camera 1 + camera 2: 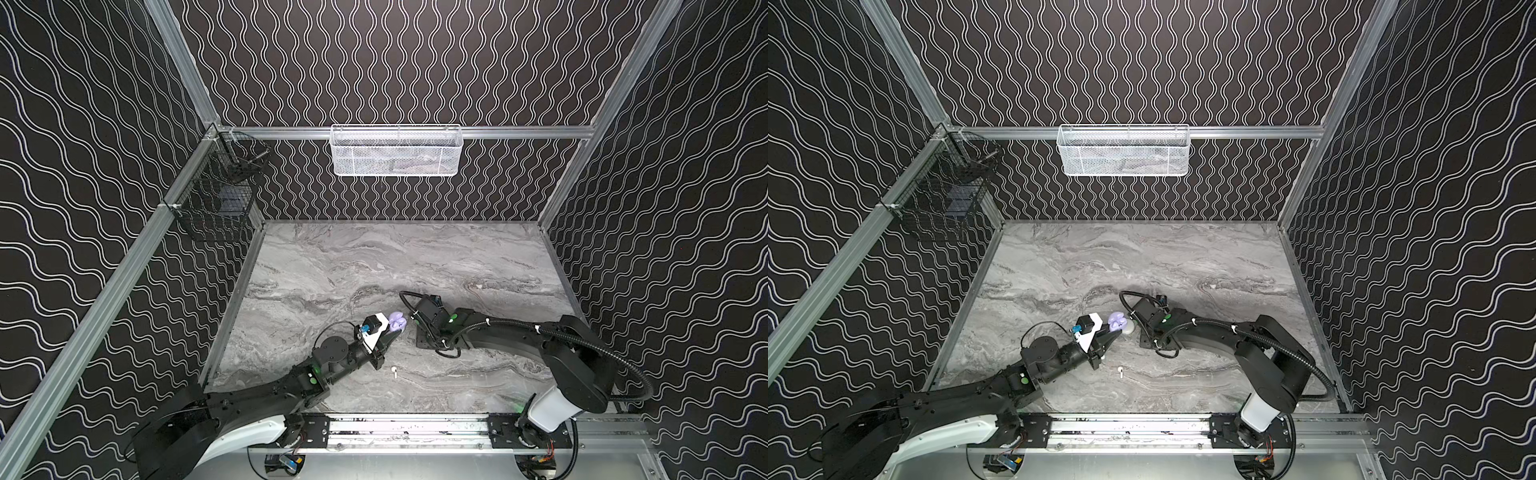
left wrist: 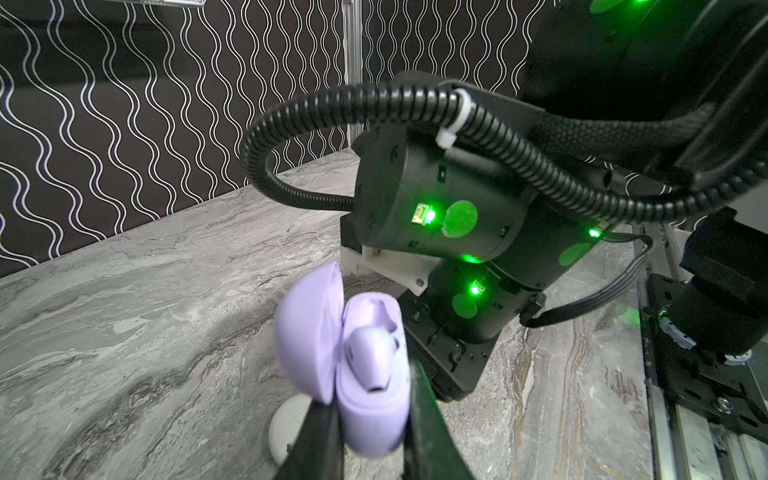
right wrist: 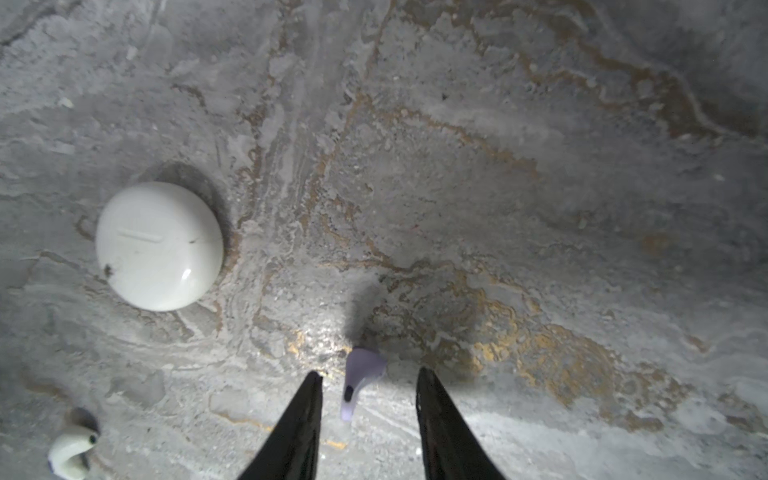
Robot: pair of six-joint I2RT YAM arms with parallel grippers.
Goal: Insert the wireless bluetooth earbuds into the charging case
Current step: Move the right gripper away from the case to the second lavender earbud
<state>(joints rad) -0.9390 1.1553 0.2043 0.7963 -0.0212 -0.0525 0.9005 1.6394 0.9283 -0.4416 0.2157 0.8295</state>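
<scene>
We see a grey marbled table (image 1: 415, 257) boxed in by black walls with white wavy lines. On those walls we count one white mesh basket (image 1: 395, 151) at the back and two black wire baskets (image 1: 216, 208) (image 1: 243, 158) on the left.

We count two round cases. The lavender case (image 1: 397, 322) (image 1: 1116, 321) (image 2: 374, 419) has its lid open. The white case (image 1: 1128, 328) (image 3: 160, 245) is closed and lies on the table just beside it.

We count two lavender earbuds. One lavender earbud (image 2: 370, 357) sits in the open case. The other (image 3: 360, 368) is between the right gripper's fingers, right at the table surface. A white earbud (image 1: 394, 371) (image 1: 1120, 370) lies alone on the table, nearer the front rail. The right wrist view also shows a white earbud (image 3: 72, 451) near the white case, and we cannot tell whether it is the same one.

The left arm (image 1: 332, 365) stretches low and diagonally from the front left toward the middle. The left gripper (image 1: 388, 338) (image 2: 368, 386) is clamped on the base of the lavender case and holds it above the table.

The right arm (image 1: 498, 332) reaches in from the front right with its elbow bent, its forearm pointing leftward and its wrist turned down. The right gripper (image 3: 369, 372) points at the table with its fingers spread. There is a gap on either side of the earbud, so it grasps nothing.
</scene>
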